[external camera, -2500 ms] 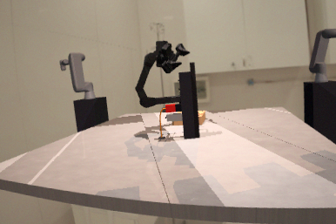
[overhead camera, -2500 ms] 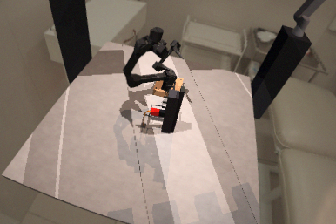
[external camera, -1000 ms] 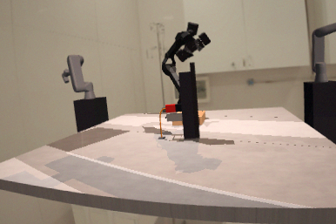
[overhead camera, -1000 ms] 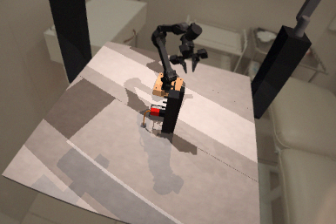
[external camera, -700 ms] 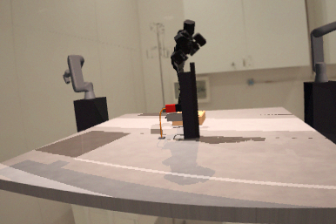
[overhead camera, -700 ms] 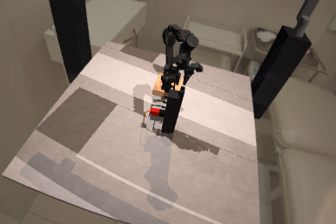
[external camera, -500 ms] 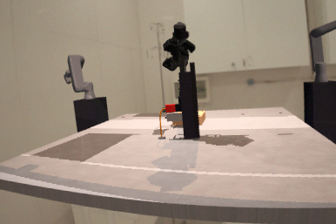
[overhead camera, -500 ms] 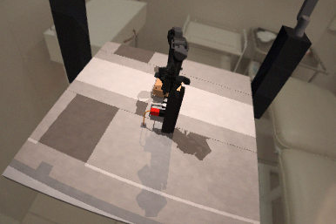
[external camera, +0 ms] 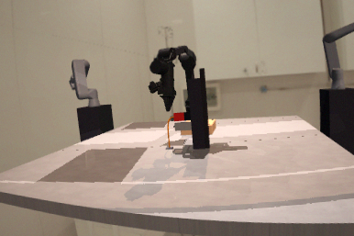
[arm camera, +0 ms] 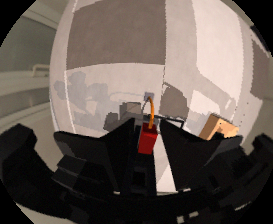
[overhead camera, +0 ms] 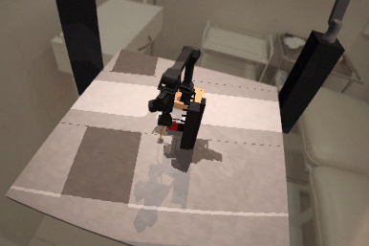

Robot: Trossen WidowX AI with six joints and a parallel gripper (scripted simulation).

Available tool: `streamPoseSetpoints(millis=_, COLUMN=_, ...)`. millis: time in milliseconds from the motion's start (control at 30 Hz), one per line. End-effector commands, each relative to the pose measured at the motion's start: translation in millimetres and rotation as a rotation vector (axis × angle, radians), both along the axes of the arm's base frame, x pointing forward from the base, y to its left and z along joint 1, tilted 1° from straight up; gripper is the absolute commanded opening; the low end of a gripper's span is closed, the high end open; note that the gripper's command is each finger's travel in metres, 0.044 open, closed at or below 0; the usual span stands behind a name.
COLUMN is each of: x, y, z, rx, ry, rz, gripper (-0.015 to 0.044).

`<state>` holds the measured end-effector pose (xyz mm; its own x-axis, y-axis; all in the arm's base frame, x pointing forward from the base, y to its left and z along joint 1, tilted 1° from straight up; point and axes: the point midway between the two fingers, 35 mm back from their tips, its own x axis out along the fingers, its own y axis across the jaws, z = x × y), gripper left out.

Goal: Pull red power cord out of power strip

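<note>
Above plug: pincer (external camera: pixel 168 107) pointing down, fingers part-way apart, nothing between them, tips just over red plug (external camera: pixel 179 117), not touching in exterior view. Plug seated in side of tall black strip (external camera: pixel 199 112) standing upright mid-desk (external camera: pixel 257 172). Orange cord (external camera: pixel 169 135) dropping from plug to desk, end resting on surface just beside strip. Tan block (external camera: pixel 198 127) behind strip. From wrist view: plug (arm camera: pixel 147 140) centred between dark fingers, cord (arm camera: pixel 148 111) running away beyond it.

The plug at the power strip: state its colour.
Red; the plug shows best in the wrist view, between the fingers.
</note>
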<state>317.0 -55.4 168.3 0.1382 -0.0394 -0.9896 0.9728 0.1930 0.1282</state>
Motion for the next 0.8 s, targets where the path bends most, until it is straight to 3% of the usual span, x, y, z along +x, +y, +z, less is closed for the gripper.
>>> streamPoseSetpoints(millis=0, x=-6.2, y=-6.3, z=-12.2, rx=0.049, ry=0.087, rz=-0.090, gripper=0.0160)
streamPoseSetpoints(millis=767, x=-8.2, y=18.6, z=-12.3, rx=0.051, ry=0.088, rz=-0.090, gripper=0.0160)
